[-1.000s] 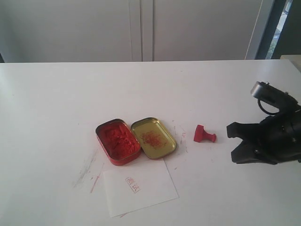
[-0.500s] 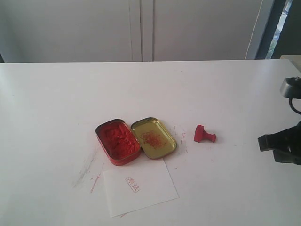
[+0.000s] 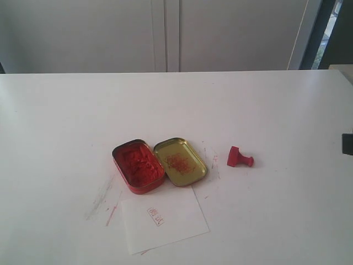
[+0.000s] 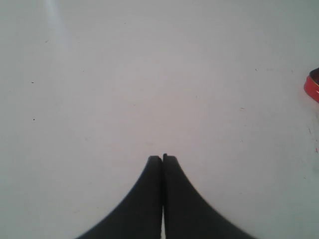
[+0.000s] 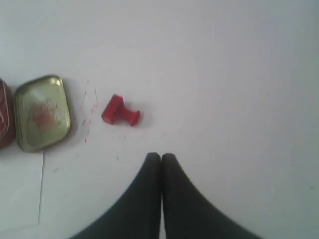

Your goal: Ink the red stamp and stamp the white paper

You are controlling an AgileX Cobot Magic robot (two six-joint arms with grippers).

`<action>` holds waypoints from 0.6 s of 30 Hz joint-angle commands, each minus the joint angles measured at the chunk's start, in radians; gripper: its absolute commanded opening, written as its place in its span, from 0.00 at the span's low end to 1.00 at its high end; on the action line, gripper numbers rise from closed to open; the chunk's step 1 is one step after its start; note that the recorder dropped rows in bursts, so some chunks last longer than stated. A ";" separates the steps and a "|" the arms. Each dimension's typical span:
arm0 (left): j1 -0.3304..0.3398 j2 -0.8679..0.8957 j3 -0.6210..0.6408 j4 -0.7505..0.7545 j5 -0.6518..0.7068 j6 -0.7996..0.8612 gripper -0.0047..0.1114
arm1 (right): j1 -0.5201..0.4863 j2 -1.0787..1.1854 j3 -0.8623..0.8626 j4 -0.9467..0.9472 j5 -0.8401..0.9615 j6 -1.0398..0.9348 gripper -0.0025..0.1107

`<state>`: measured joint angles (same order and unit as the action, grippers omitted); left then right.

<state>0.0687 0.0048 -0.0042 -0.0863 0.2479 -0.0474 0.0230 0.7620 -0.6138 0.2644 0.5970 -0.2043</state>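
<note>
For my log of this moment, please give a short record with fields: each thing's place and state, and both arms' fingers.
red stamp: on its side on the table, apart from the lid, unheld
ink tin: open, red ink showing
lid: inside up, beside the tin
white paper: nearer the camera than the tin, one red imprint
left fingers: together, empty
right fingers: together, empty, apart from the stamp

Table, tin, lid, red stamp, white paper

Open red ink tin beside its gold lid — both on the white table.
</note>
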 commanded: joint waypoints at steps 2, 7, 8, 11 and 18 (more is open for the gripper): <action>-0.001 -0.005 0.004 -0.009 0.002 0.001 0.04 | -0.004 -0.157 0.053 -0.008 -0.044 -0.001 0.02; -0.001 -0.005 0.004 -0.009 0.002 0.001 0.04 | -0.004 -0.263 0.068 -0.008 -0.047 -0.001 0.02; -0.001 -0.005 0.004 -0.009 0.002 0.001 0.04 | -0.004 -0.274 0.068 -0.010 -0.050 -0.001 0.02; -0.001 -0.005 0.004 -0.009 0.002 0.001 0.04 | -0.004 -0.307 0.068 -0.031 -0.054 -0.001 0.02; -0.001 -0.005 0.004 -0.009 0.002 0.001 0.04 | -0.004 -0.330 0.068 -0.053 -0.013 -0.001 0.02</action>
<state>0.0687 0.0048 -0.0042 -0.0863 0.2479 -0.0474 0.0230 0.4388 -0.5484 0.2200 0.5767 -0.2043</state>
